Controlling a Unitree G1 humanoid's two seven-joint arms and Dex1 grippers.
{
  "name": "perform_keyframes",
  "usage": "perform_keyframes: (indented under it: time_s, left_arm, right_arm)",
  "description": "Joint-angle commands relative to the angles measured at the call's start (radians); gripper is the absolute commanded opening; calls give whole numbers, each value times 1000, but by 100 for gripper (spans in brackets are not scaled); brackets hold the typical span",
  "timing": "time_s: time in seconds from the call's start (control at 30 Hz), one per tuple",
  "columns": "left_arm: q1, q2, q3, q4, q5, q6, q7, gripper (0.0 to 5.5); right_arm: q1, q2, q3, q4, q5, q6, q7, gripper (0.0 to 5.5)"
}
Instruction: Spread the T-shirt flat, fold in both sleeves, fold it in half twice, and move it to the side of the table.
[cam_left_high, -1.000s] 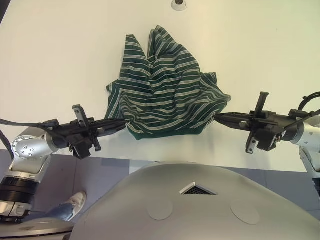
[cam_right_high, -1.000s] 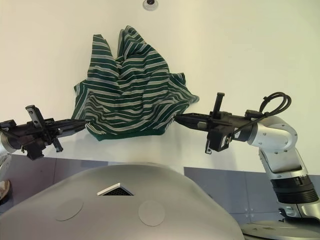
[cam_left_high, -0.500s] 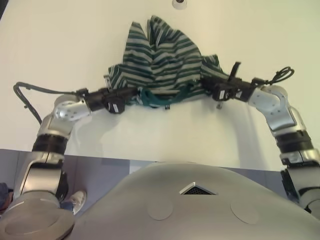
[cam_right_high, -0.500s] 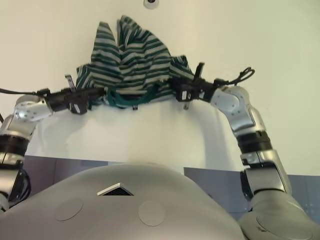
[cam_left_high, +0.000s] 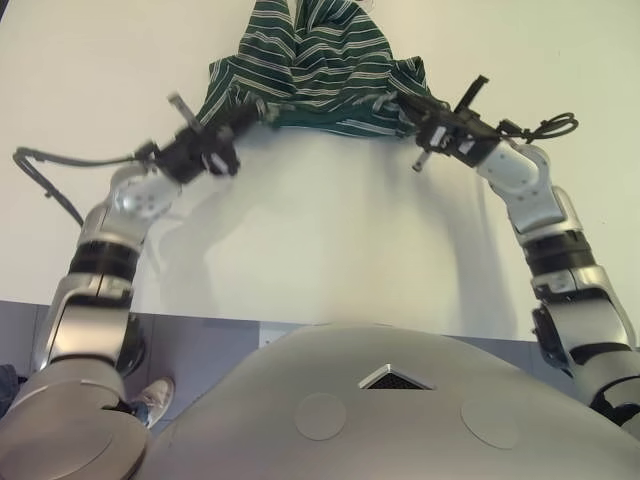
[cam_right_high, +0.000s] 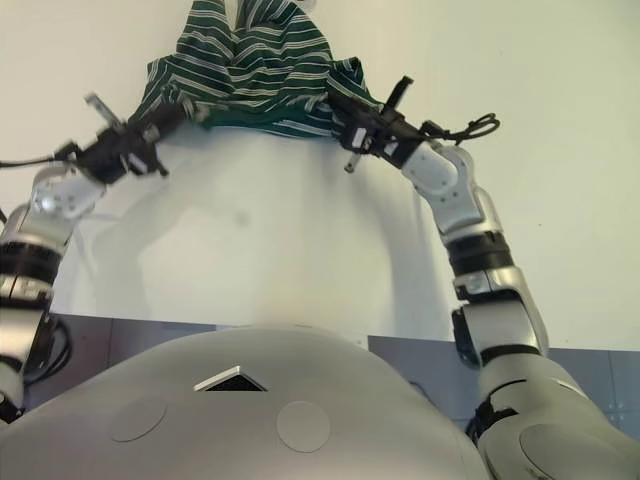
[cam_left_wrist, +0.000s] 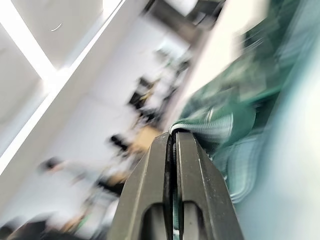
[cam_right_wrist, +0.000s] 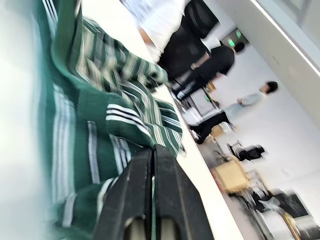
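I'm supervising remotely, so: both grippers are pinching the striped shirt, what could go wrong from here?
The left gripper and right gripper each pinch only a thin edge of the T-shirt, so it might slip free. The cloth is bunched, so laying it on the table may trap creases.

We see a dark green fabric T-shirt (cam_left_high: 320, 60) banded with thin white stripes, its hem band plain green. Our left end effector (cam_left_high: 257, 113) and right end effector (cam_left_high: 405, 100) are both matte black. The tabletop (cam_left_high: 330, 240) is plain cream-white, unpatterned.
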Motion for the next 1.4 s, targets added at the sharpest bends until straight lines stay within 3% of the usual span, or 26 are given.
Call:
perform_keyframes:
  time_s: [0.03, 0.13, 0.23, 0.43, 0.67, 0.9, 1.13, 1.4]
  left_arm:
    - [135, 140, -82, -203, -229, -21, -174, 0]
    - [216, 212, -126, -317, -317, -21, -270, 0]
    - [268, 235, -134, -365, -304, -6, -325, 0]
    - [356, 276, -158, -420, -253, -2, -416, 0]
    - [411, 345, -193, -474, -440, -46, -512, 0]
    - [351, 272, -127, -432, -558, -11, -527, 0]
    - [193, 100, 107, -429, -649, 80, -375, 0]
    - [143, 44, 264, -556, -753, 174, -368, 0]
  right_arm:
    - [153, -153, 23, -236, 211, -57, 204, 3]
    - [266, -273, 32, -381, 336, -50, 336, 3]
    - [340, -341, 72, -401, 324, -37, 431, 3]
    - [436, -408, 100, -395, 305, -30, 521, 3]
    - [513, -466, 92, -455, 446, -53, 620, 3]
    - [448, -375, 24, -414, 460, -31, 551, 3]
    - [252, -207, -170, -429, 535, 48, 329, 3]
    - [187, -155, -325, -554, 714, 134, 267, 3]
